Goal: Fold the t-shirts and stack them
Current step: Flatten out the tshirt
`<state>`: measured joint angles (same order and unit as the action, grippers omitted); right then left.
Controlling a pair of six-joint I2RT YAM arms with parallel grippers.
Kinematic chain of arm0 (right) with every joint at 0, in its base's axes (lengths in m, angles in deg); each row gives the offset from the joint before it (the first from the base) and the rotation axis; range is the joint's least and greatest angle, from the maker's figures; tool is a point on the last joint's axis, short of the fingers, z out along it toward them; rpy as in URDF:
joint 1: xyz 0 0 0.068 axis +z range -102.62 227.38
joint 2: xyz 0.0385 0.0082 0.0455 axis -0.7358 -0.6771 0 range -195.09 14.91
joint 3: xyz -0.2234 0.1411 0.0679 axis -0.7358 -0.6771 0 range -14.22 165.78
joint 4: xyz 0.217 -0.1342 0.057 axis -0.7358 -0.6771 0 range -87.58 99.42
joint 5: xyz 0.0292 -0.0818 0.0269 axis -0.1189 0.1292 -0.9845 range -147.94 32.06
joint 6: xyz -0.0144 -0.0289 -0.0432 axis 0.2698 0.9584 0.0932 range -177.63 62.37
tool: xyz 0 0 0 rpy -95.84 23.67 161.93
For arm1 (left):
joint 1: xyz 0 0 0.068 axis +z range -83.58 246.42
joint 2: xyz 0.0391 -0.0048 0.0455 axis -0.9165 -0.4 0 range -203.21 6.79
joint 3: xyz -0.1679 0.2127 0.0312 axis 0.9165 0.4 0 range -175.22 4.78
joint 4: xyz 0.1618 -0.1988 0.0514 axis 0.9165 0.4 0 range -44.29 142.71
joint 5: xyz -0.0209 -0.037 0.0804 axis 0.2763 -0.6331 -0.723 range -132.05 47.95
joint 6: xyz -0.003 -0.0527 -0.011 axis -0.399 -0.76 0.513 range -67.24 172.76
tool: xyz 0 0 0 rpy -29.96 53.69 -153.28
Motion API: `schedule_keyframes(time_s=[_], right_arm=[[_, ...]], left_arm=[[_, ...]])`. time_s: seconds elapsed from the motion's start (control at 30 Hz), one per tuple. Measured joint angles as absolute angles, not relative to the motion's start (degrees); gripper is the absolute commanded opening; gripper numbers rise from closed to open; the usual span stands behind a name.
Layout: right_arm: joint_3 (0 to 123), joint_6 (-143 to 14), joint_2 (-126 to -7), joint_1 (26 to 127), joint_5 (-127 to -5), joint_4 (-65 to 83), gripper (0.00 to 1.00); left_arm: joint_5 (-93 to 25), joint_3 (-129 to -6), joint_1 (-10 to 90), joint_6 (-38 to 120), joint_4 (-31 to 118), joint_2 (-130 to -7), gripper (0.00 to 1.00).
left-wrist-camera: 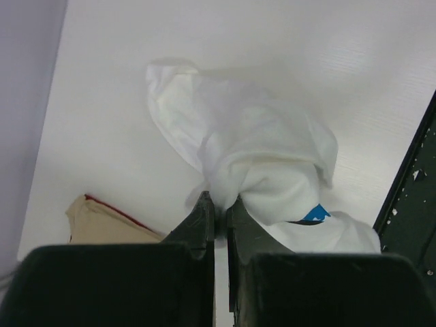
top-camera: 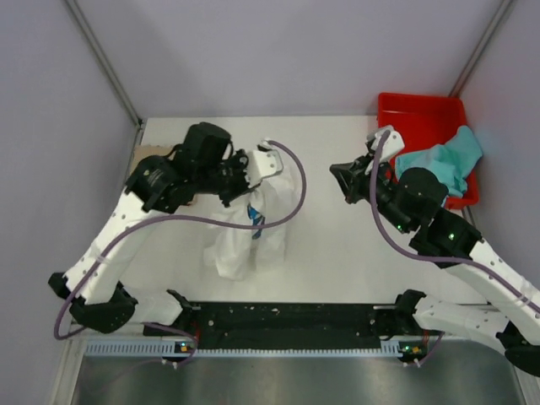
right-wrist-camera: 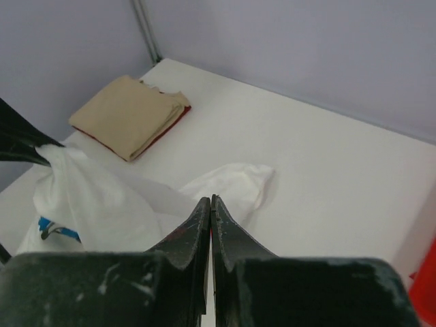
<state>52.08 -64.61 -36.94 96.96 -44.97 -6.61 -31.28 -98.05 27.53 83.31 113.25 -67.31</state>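
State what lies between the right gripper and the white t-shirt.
Only bare table, crossed by a looping purple cable, separates the right gripper from the white t-shirt; the top external view shows it.

We see a white table (top-camera: pixel 337 245) with a faintly grained top, closed in by pale lavender-grey walls (top-camera: pixel 278 51) at the back and on both sides. Two grey metal bars (top-camera: pixel 101 57) slant up the walls from the table's far corners. A red bin (top-camera: pixel 422 114) sits at the far right corner. Below the near edge lies a dull grey metal surface (top-camera: pixel 295 384). The light is soft and even, the shadows faint.
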Motion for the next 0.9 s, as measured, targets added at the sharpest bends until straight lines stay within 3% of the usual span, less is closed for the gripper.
schedule_keyframes(time_s=[0.13,0.2,0.33,0.37,0.5,0.63,0.7,0.9], right_arm=[[50.2,-64.7,-33.7,94.4,-41.0,-11.6,0.0],[49.4,-64.9,-32.8,93.2,-38.7,-14.5,0.0],[47.5,-65.5,-31.0,90.6,-34.9,-19.9,0.0],[47.2,-65.8,-30.3,89.6,-34.1,-21.2,0.0],[47.0,-66.1,-28.4,86.8,-31.7,-24.7,0.54],[46.9,-66.2,-28.2,86.6,-32.4,-26.5,0.78],[46.9,-66.0,-29.8,86.6,-35.8,-26.7,0.99],[46.0,-65.9,-44.8,91.4,-52.2,-25.9,0.98]], left_arm=[[-32.3,-96.8,21.4,87.7,111.4,-75.8,0.0],[-32.2,-98.2,19.4,89.4,109.1,-82.8,0.12],[-31.2,-108.0,16.2,89.9,104.9,-98.5,0.98],[-30.5,-112.6,15.4,88.6,103.4,-103.2,0.99],[-29.4,-121.7,14.0,84.1,98.9,-111.9,0.99],[-31.6,-119.0,15.2,80.4,96.2,-109.9,0.99],[-33.2,-114.8,17.3,79.0,95.0,-106.3,0.99],[-36.8,-94.2,30.0,76.2,90.9,-86.4,0.99]])
